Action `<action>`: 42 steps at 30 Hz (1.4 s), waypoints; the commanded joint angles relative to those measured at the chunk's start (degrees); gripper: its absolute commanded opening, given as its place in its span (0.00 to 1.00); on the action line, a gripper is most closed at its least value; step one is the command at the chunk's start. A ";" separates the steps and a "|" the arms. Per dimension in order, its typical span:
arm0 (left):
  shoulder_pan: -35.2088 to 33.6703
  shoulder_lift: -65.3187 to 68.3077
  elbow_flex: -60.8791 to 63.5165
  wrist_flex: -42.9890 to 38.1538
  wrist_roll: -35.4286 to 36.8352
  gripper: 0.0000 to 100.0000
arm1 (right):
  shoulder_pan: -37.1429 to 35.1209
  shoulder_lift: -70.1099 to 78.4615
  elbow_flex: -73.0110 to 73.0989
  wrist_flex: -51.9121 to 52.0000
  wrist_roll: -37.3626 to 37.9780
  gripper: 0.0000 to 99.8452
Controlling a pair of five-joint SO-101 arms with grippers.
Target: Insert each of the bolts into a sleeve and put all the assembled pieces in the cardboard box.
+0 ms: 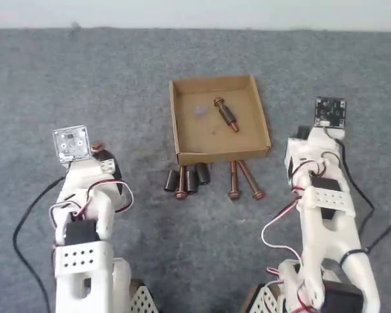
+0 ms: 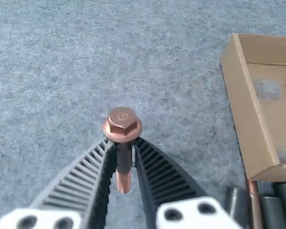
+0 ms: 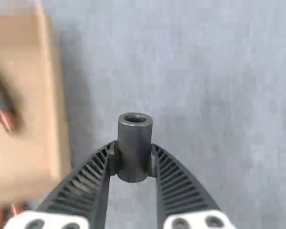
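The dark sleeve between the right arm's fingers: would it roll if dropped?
Likely yes: the sleeve is a smooth round tube, though the fuzzy table covering may slow it. It looks like rigid metal, so probably heavy for its size.

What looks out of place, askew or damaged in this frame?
Nothing stands out. The left tool grips a bolt, the right tool a sleeve. One assembled piece lies in the cardboard box, and spare bolts and sleeves lie in a row beside it.
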 commanded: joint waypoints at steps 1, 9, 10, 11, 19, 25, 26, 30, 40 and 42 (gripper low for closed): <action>-0.79 -2.37 -0.75 -1.93 0.26 0.01 | -3.30 -2.33 1.85 -15.08 0.97 0.01; -0.62 -2.37 -0.66 -1.93 0.09 0.01 | -10.33 -1.71 3.60 -29.23 0.53 0.01; -0.62 -2.37 -0.66 -1.93 0.09 0.01 | -11.56 -0.75 3.60 -30.64 0.53 0.01; -0.62 -2.37 -0.66 -1.93 0.09 0.01 | -12.62 0.75 3.43 -32.66 0.53 0.01; -0.44 -2.37 0.22 -2.64 0.09 0.01 | -17.19 21.41 -2.90 -52.70 0.70 0.01; -0.44 -2.37 0.92 -4.84 0.00 0.01 | -20.44 30.64 -0.09 -72.40 1.05 0.01; -0.53 -2.37 0.92 -5.10 0.00 0.01 | -21.23 30.99 1.58 -74.68 1.05 0.01; -0.53 -2.37 1.01 -5.19 0.00 0.01 | -24.13 31.16 9.32 -83.38 1.05 0.01; -0.53 -2.37 1.01 -5.19 0.00 0.01 | -29.32 31.16 25.23 -100.70 1.14 0.01; -0.53 -2.37 1.01 -5.19 0.00 0.01 | -31.08 31.16 27.25 -102.02 1.14 0.01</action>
